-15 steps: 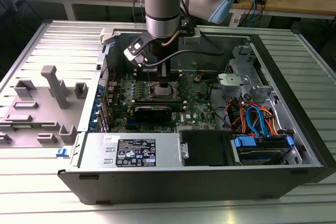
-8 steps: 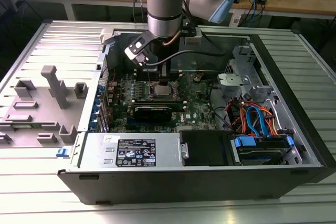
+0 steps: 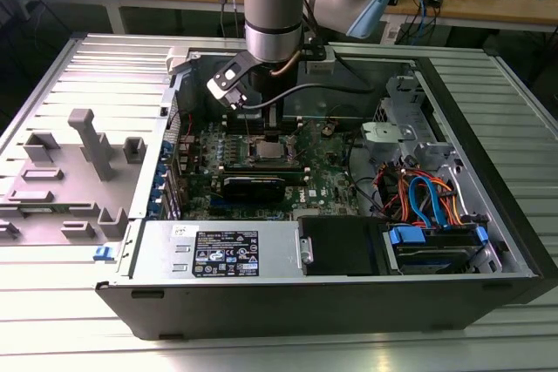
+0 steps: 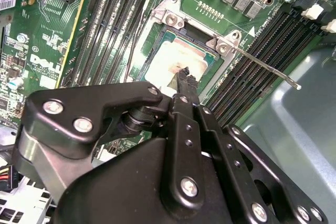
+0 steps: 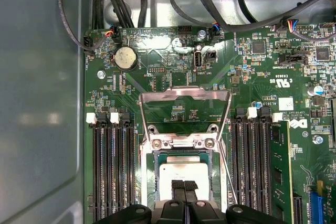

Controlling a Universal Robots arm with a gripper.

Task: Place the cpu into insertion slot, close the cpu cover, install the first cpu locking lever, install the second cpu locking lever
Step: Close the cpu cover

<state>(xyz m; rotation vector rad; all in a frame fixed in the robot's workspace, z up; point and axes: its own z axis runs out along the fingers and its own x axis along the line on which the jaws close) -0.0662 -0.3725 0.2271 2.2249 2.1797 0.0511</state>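
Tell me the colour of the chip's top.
Pale silver-grey; the chip shows best in the first wrist view.

The cpu (image 5: 181, 173) lies in the insertion slot (image 5: 151, 179), the gripper (image 5: 184, 185) seemingly touching it; the cpu cover (image 5: 184, 94) stands open beside this slot.

I see a printed label (image 3: 225, 254) on the power supply (image 3: 281, 234), too small to read. White lettering marks the motherboard (image 5: 157, 80).

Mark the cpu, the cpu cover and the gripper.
cpu (image 5: 173, 171): first wrist view, on its silver top.
cpu cover (image 5: 184, 94): first wrist view, on the open frame's end bar.
gripper (image 5: 184, 185): first wrist view, between its fingertips.
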